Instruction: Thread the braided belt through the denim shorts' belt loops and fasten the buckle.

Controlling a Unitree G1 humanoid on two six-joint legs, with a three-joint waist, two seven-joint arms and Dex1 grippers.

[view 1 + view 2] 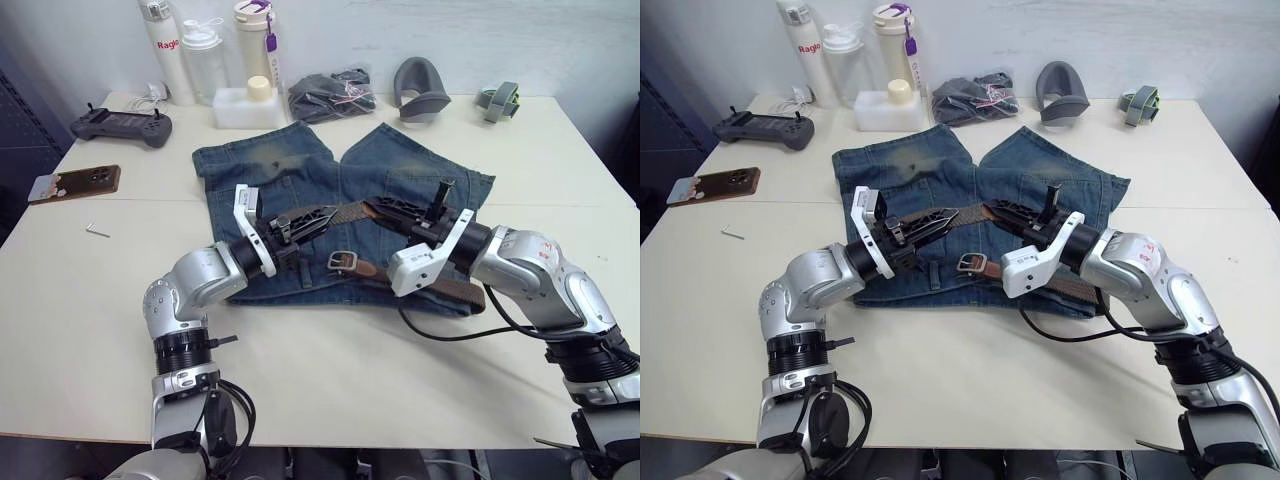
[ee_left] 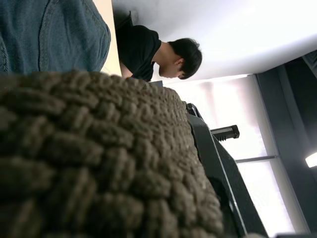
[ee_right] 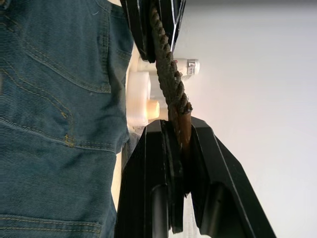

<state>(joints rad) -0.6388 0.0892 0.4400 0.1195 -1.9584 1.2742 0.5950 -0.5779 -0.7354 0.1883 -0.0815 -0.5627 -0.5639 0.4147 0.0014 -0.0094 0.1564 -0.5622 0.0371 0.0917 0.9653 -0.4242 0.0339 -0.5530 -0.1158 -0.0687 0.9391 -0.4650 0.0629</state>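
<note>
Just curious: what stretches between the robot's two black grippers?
A short span of dark-brown braided belt, seen in the left eye view, above the blue denim shorts.

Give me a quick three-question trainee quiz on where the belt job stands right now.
1. True or false: the buckle is already fastened.
2. What is the right gripper shut on: A) the braided belt, B) a belt loop, C) a bottle?
3. Which garment lies spread under both grippers?

Key:
1. False; the buckle lies open on the denim shorts.
2. A; the left gripper pinches the same belt.
3. The denim shorts.
</note>
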